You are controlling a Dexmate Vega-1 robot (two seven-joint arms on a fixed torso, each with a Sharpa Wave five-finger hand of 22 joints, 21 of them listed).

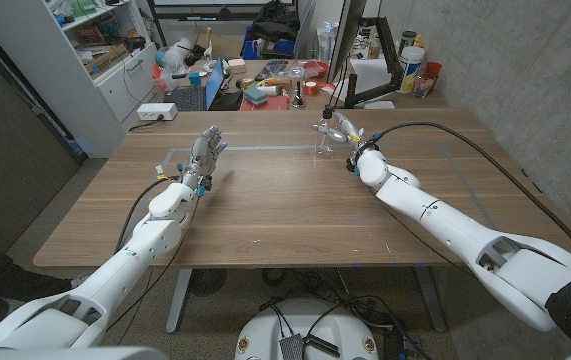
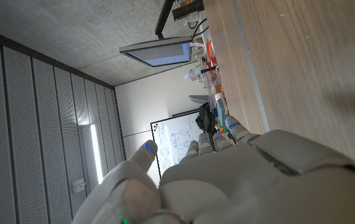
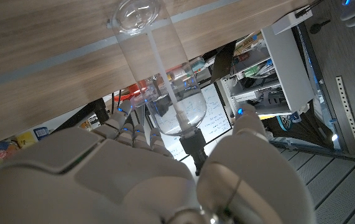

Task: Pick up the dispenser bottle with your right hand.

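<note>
Right hand: currently the white right hand [image 1: 342,131] is reaching over the far middle of the brown wooden surface [image 1: 295,205], with its fingers [image 3: 127,127] and thumb apart on either side of the bottle; I cannot tell whether they are actually pressing on it.
Bottle: the clear plastic dispenser bottle with a dark pump top [image 1: 323,136] is standing just beside the right hand, on its inner side, base on the surface.
Wrist look: the transparent bottle body [image 3: 161,81] is sitting between the fingers and the thumb, its round base [image 3: 137,12] meeting the wood and its dark pump neck [image 3: 193,144] lying close to the palm.
Left hand: the white left hand [image 1: 203,158] is holding nothing, fingers spread and pointing away from the robot, well apart from the bottle.
Left wrist look: the fingertips [image 2: 217,138] are reaching across the wood grain.
Beyond the hands: a cluttered second desk [image 1: 265,85] is standing past the far edge.
</note>
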